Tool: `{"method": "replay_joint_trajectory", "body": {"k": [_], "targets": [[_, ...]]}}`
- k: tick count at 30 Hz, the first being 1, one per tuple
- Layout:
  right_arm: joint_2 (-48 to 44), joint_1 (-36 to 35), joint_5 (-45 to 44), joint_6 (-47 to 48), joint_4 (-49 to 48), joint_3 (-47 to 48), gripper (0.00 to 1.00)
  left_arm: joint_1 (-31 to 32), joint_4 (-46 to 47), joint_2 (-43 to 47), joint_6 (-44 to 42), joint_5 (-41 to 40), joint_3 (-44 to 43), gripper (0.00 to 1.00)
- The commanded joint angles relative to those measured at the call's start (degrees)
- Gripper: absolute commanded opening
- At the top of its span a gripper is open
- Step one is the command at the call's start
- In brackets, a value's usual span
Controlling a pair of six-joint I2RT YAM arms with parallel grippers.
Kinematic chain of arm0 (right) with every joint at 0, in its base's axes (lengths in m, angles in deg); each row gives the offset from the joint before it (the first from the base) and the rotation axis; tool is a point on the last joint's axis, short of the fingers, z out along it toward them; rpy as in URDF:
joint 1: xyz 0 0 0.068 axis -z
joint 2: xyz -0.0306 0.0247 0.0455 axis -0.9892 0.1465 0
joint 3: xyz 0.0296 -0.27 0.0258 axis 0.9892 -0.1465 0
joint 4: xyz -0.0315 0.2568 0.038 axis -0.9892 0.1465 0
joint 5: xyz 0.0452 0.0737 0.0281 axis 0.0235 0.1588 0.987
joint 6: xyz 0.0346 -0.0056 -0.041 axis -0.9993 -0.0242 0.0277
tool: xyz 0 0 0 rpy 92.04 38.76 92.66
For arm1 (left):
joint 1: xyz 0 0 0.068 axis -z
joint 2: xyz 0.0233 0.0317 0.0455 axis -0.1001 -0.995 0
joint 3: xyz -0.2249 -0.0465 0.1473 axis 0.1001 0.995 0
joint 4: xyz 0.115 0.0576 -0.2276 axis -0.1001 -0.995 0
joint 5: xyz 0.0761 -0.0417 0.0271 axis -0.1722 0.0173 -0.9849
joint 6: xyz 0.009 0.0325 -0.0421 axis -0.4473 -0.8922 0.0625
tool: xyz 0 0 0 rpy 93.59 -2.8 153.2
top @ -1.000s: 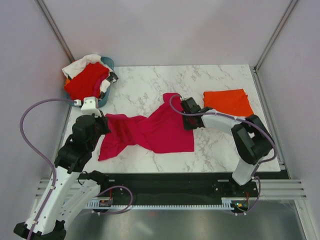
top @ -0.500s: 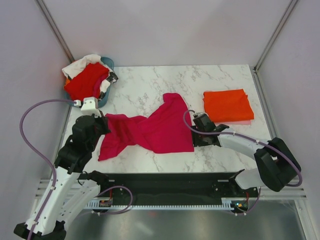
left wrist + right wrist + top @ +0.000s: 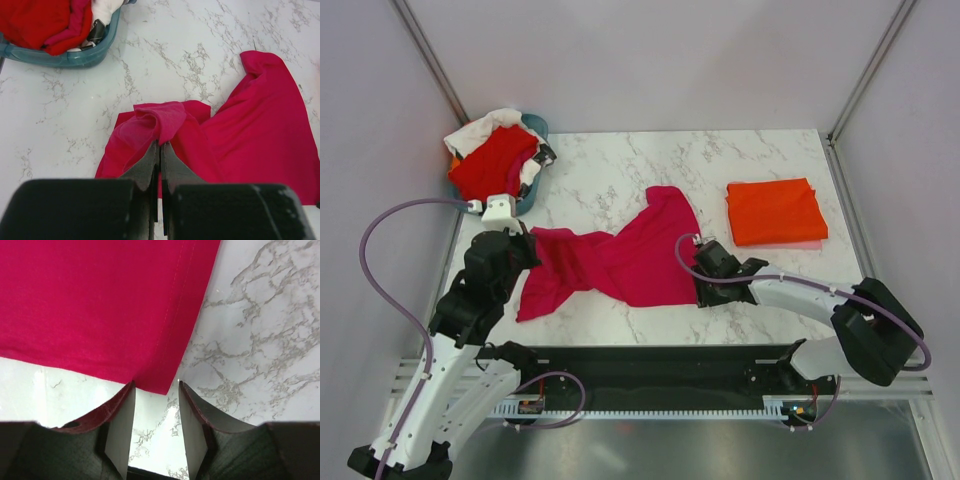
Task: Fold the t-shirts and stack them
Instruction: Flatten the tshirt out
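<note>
Left arm [image 3: 470, 300] stands folded, left gripper [image 3: 160, 146] pinched tight on the pink tee [image 3: 250, 130]. Right arm [image 3: 800, 292] lies stretched low toward its left, right gripper [image 3: 156, 386] with jaws parted.

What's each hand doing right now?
left hand: closed, pinching a fold of the pink shirt.
right hand: open, straddling the shirt's corner, not gripping.

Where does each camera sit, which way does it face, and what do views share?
Top external: above and behind the arms, looking down on the table; both arms show.
Left wrist: on the left arm, looking forward over the pink shirt toward the basket; its jaws shut on a fold.
Right wrist: on the right arm, looking down at the shirt's corner; its open jaws straddle it.
Shared: all three show the pink shirt.
</note>
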Motion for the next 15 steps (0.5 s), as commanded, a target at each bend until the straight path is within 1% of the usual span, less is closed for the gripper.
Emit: {"method": "replay_joint_trajectory", "body": {"k": [1, 7, 11, 13, 15], "targets": [[0.95, -2.09, -3.49, -2.29, 3.48, 1.0, 0.47, -0.38, 2.62, 0.7, 1.35, -0.03, 0.02, 0.02], [4.29, -3.07, -6.21, -2.56, 3.14, 2.06, 0.43, -0.38, 2.71, 0.79, 1.35, -0.2, -0.07, 0.02], [5.52, -3.07, -5.86, -1.86, 1.91, 2.41, 0.35, -0.38, 2.79, 0.7, 1.35, -0.03, 0.02, 0.02], [5.35, -3.07, -6.04, -1.42, 1.3, 2.41, 0.27, -0.38, 2.79, 0.7, 1.35, -0.03, 0.02, 0.02], [5.0, -3.07, -6.74, -1.33, 1.12, 2.85, 0.27, -0.38, 2.88, 0.53, 1.35, -0.03, 0.02, 0.02]]}}
